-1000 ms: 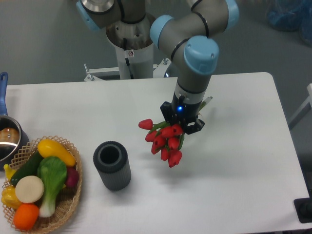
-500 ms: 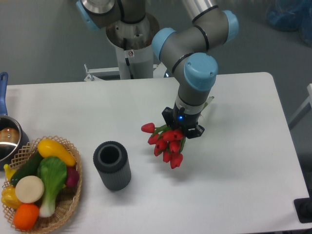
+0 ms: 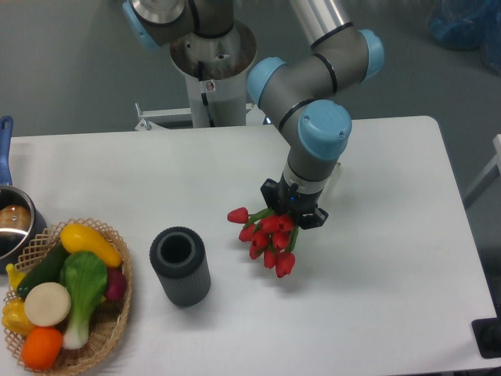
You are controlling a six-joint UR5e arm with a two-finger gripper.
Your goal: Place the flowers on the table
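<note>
From the fixed camera, the gripper [image 3: 293,213] is closed on the stems of the red tulip bunch [image 3: 266,236], whose buds fan down and toward the dark cylinder [image 3: 181,266], hanging low over the white table [image 3: 391,258]; contact is unclear. No legible writing shows.
</note>
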